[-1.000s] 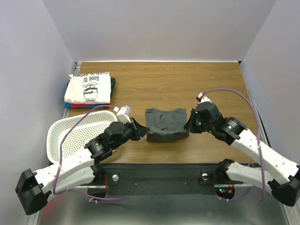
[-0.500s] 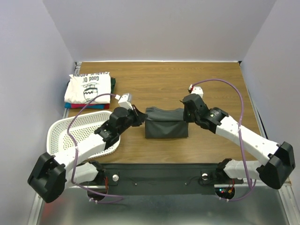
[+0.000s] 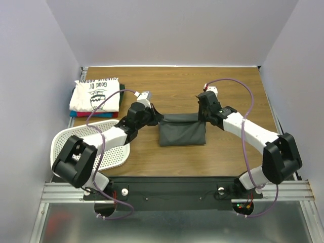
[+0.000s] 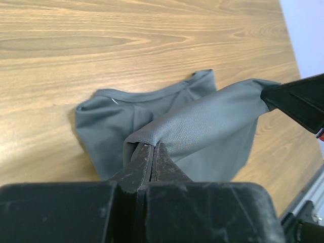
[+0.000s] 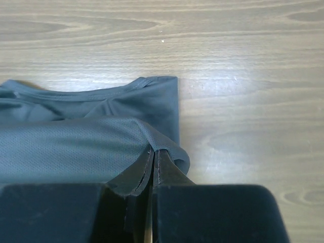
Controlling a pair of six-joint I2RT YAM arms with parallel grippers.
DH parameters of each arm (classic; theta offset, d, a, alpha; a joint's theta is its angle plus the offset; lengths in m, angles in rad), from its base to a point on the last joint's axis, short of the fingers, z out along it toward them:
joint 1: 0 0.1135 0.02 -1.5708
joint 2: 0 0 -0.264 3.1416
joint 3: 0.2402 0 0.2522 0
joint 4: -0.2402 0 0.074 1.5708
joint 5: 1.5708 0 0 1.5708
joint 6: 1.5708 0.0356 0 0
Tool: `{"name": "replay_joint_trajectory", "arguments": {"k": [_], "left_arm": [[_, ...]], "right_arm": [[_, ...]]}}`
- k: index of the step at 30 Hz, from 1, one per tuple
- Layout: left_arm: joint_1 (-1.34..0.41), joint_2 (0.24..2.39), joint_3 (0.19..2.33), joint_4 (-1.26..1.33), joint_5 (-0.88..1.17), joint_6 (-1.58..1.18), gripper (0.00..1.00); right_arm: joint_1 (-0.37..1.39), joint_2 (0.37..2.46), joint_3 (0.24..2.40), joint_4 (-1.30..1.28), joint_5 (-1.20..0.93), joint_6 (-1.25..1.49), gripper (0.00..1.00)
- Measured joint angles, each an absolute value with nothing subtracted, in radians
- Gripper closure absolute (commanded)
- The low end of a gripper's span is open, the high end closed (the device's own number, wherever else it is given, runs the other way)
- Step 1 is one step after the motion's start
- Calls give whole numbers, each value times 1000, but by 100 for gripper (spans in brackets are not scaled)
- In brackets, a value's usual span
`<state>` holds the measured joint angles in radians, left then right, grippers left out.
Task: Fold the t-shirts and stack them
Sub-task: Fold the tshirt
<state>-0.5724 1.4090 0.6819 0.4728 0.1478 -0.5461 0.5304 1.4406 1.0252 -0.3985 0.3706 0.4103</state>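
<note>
A charcoal-grey t-shirt (image 3: 181, 132) lies partly folded at mid table, its near edge lifted and stretched taut between both grippers. My left gripper (image 3: 158, 118) is shut on the shirt's left corner (image 4: 152, 136), and my right gripper (image 3: 202, 117) is shut on its right corner (image 5: 159, 144). The collar end (image 5: 101, 96) still rests flat on the wood beneath the raised fold. At the back left sits a stack of folded t-shirts (image 3: 97, 96), a white printed one on top with red, blue and dark green edges showing under it.
A white perforated basket (image 3: 71, 147) stands upright near the left arm, at the table's front left. Wooden tabletop (image 3: 177, 86) stretches behind the shirt. Grey walls close in the sides and back.
Both grippers have carried the shirt's near edge down and away from the arm bases, toward the far side. The front half now arches over the rest of the shirt.
</note>
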Motion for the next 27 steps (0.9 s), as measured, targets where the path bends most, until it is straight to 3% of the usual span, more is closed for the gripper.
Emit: {"name": "replay_joint_trajectory", "arguments": {"k": [11,13,14,15,16,17,19,21,27], "left_arm": [[-502,1647,756,535,196,-535,100],[-494,1675,776,535,197,-536,77],[-491,1684,785,531,197,-536,66],[-488,1687,795,524,194,-542,56],[-486,1688,807,514,189,-539,35],[-486,1687,822,503,181,-543,34],[-484,1682,855,482,158,-546,17],[-482,1660,873,458,137,-531,11],[-482,1484,878,415,94,-529,9]], "right_arm": [[469,1663,1098,-290,291,359,99],[461,1686,1119,-279,284,354,92],[457,1694,1129,-277,280,353,65],[452,1699,1139,-276,277,349,50],[449,1699,1152,-275,277,345,32],[446,1699,1155,-276,278,342,27],[443,1689,1170,-276,281,334,21],[439,1663,1178,-276,292,326,18],[439,1485,1181,-275,297,305,19]]}}
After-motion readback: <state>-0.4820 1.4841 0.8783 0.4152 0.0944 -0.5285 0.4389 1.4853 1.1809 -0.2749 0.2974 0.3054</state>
